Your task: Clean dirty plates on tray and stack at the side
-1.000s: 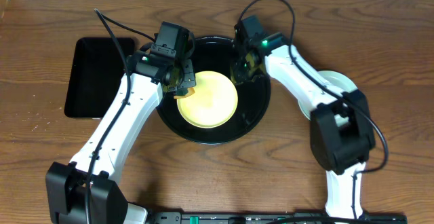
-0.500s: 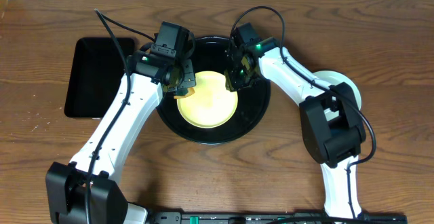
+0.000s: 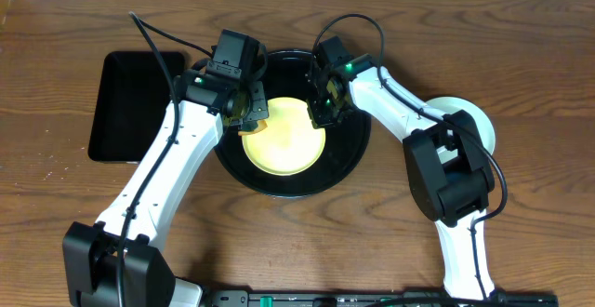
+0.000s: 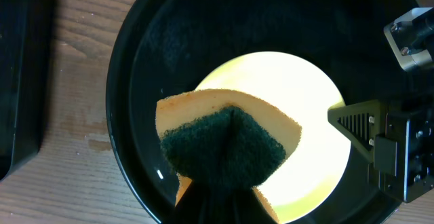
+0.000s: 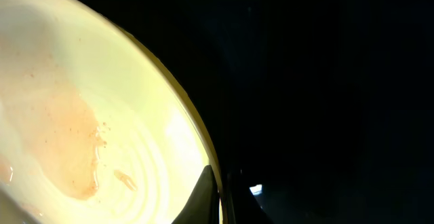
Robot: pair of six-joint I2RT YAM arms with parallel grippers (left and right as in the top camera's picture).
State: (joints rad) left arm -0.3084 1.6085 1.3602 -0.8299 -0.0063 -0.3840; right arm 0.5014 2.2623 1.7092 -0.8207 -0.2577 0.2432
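Observation:
The pale yellow plate [image 3: 284, 144] lies in the round black tray [image 3: 290, 187]. It carries an orange-brown smear [image 5: 68, 142]. My left gripper [image 3: 251, 112] is shut on a yellow sponge with a green scrub face [image 4: 224, 139] and holds it over the plate's left upper edge [image 4: 305, 102]. My right gripper [image 3: 325, 112] is at the plate's right upper rim. In the right wrist view its fingers [image 5: 220, 197] pinch the plate's rim [image 5: 81, 95], one inside and one outside. Mint plates [image 3: 468, 116] lie on the table at the right, partly hidden by the right arm.
A smaller black rectangular tray [image 3: 135, 102] lies on the wooden table to the left of the round tray. The right arm's links cross over the mint plates. The round tray's rim [image 4: 135, 81] surrounds both grippers.
My right gripper has moved left and down from the tray's upper right to the yellow plate's rim and closed around it. The left gripper with the sponge has stayed in place.

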